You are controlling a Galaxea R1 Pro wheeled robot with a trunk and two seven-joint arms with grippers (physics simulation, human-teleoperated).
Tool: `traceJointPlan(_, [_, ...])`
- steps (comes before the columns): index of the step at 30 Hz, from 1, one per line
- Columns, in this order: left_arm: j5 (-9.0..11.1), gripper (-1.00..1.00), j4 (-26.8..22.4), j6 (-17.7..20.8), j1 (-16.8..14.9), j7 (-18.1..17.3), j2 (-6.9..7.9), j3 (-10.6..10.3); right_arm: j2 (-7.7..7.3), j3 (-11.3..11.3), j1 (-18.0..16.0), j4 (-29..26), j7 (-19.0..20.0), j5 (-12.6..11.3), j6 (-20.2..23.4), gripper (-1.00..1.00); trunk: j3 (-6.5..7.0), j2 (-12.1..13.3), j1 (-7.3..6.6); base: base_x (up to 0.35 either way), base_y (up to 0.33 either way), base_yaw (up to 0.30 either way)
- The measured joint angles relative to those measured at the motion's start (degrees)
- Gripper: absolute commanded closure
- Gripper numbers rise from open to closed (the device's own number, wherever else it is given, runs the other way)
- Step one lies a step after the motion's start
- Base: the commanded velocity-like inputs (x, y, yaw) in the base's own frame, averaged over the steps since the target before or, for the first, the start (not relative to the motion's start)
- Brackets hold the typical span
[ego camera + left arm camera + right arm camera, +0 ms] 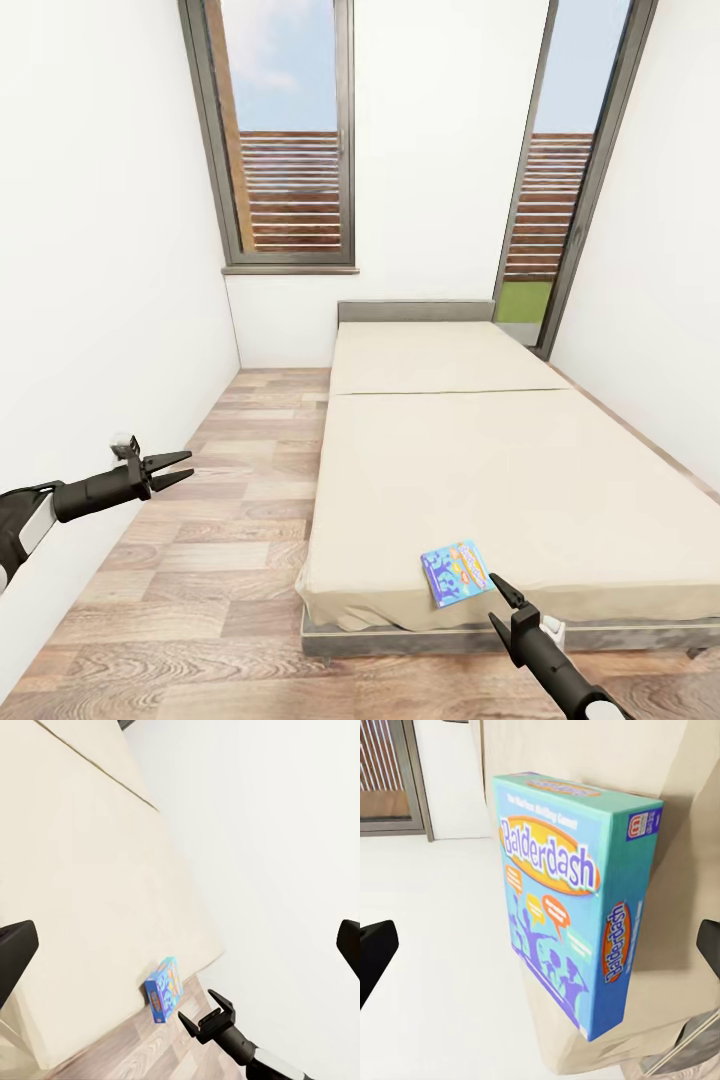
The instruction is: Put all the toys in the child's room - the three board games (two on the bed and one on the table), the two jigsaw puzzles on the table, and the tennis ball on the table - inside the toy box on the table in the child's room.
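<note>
- My left gripper hangs over the wood floor at the far left, close to the white wall. Its two fingers are spread in a narrow V and nothing is between them.
- Through the left wrist camera I look across at the bed, the blue game and my other arm; that camera's own fingertips sit at the two sides of its picture, well apart.
- Past it on the far wall is a tall dark-framed window with a slatted fence outside.
- The bed fills the middle and right of the room: beige mattress, grey frame and a grey headboard at the far end. A seam runs across the mattress about a third of the way down from the headboard.
- The blue game lies flat on the mattress near the bed's near edge, toward its near right corner. My right wrist camera reads "Balderdash" on its lid.
- My right gripper is just near of that box, fingers pointing at it and parted; it holds nothing and is not touching the game. In the left wrist picture the gripper sits just beside the box.
- A second tall window stands in the far right corner, beyond the headboard.
</note>
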Motion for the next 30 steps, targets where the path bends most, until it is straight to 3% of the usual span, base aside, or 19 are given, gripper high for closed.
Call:
traceJointPlan(15, [0.01, -1.0, 0.02, 0.04, 0.0, 0.0, 0.0, -0.06, 0.0, 0.0, 0.0, 0.02, -0.06, 0.01, 0.03, -1.0, -2.69, -6.0, 3.29, 0.0, 0.0, 0.0])
traceJointPlan(30, [-0.02, -1.0, 0.0, -0.12, 0.0, 0.0, -0.09, 0.0, -0.01, 0.0, 0.0, 0.02, -0.06, 0.0, 0.08, -1.0, -2.69, -6.02, 3.3, 0.0, 0.0, 0.0])
